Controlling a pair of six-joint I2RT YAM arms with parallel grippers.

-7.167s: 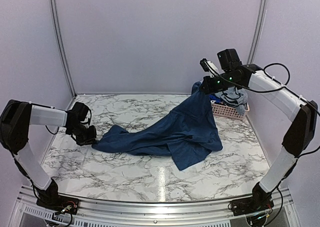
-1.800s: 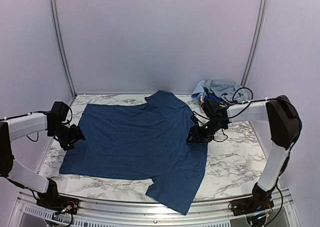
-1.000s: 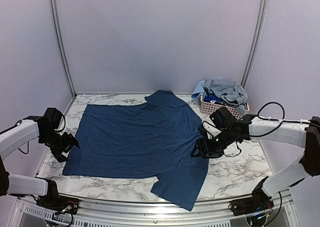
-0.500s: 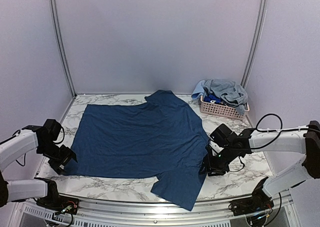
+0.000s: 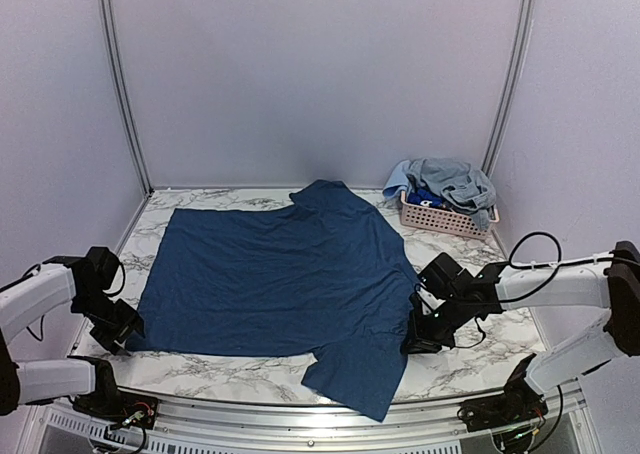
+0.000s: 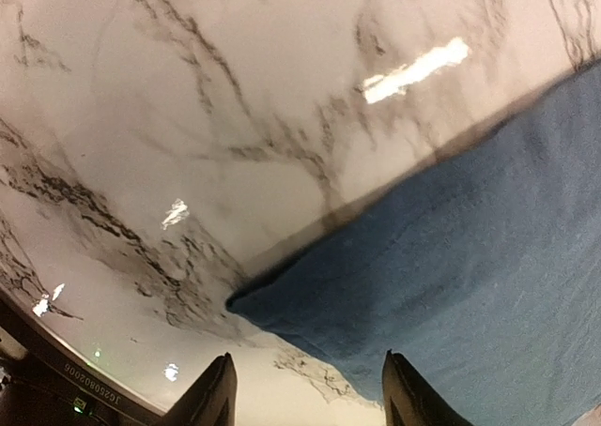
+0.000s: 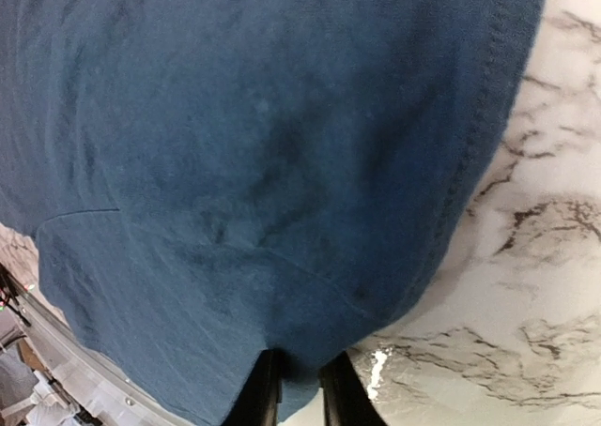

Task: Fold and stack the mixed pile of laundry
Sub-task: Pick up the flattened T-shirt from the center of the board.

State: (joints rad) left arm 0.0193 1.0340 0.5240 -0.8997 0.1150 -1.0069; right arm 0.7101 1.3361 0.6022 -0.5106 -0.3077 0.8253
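The dark navy T-shirt (image 5: 275, 274) lies spread flat across the white marble tabletop (image 5: 480, 349). The right jaws pinch its near right edge, and the left jaws stand spread at its near left corner. The other blue and grey garments (image 5: 450, 184) are heaped in a pink perforated basket (image 5: 440, 219) at the far right corner, where pale lilac walls (image 5: 320, 74) and metal corner posts (image 5: 123, 84) enclose the booth.

Pale lilac walls (image 5: 320, 74) and grey metal posts (image 5: 120, 84) enclose a white marble-patterned table (image 5: 480, 359); metal rail (image 5: 250, 414) along the bottom.
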